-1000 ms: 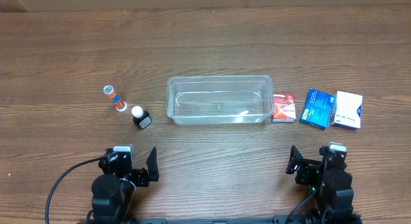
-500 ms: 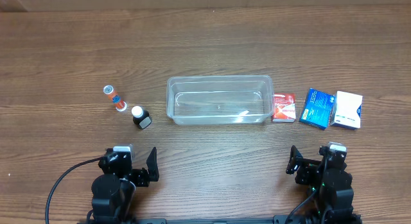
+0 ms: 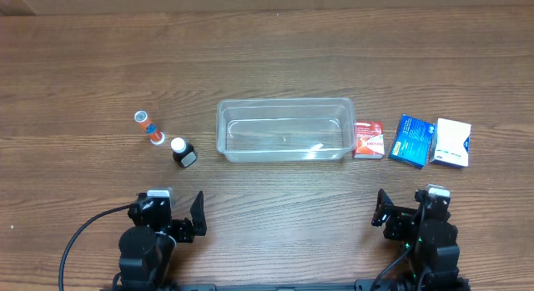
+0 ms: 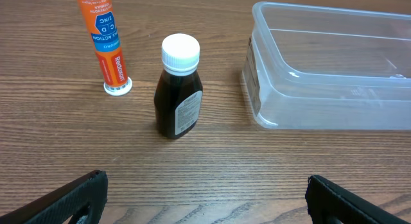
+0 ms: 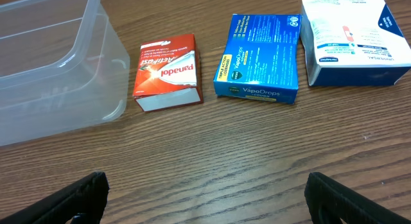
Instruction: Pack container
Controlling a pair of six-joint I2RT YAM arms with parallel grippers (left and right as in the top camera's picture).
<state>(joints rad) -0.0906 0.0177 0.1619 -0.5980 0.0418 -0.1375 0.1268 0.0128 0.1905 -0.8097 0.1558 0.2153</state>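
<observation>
Nearest, at the near edge of the wooden worktop, both arms sit low. The left pincer is spread wide with nothing between its fingers, and the right pincer is spread just as wide and also grips nothing. Ahead of the left pincer a small brown bottle with a white cap stands upright. Past it and further left an orange tube stands on its white end, apart from the bottle. Ahead of the right pincer three boxes lie flat in a row: a red box, a blue box to its right, and a white box at the right end, just beside the blue one. The container sits mid-worktop, open side up, between the bottle on its left and the red box just beside its right end; whether box and container touch I cannot tell
</observation>
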